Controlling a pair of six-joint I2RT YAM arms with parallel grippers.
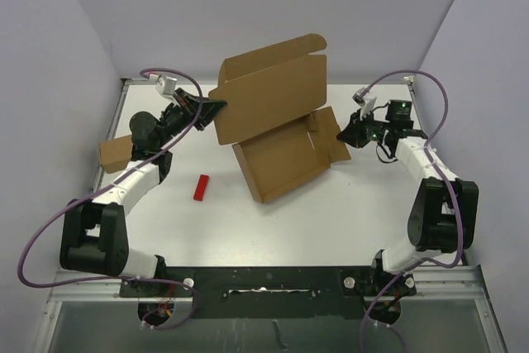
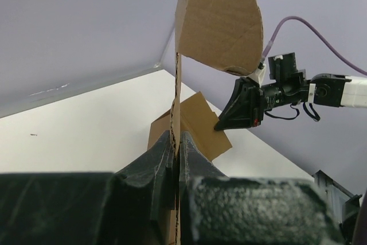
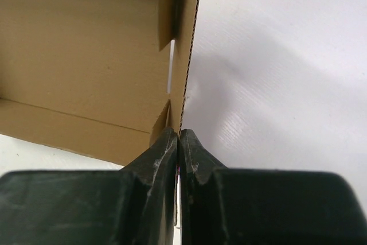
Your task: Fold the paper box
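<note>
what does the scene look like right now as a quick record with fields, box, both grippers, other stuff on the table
paper box: open, base lying on the table, large panel raised and tilted
left gripper: shut on the left edge of the raised panel
right gripper: shut on the edge of the box's right-hand flap
small cardboard box: at the table's left edge
red block: on the table, left of the paper box, apart from it
fold status: not yet closed

Bright even light; soft shadow of paper box (image 1: 281,163) on table (image 1: 331,221); wrist foregrounds blurred
</note>
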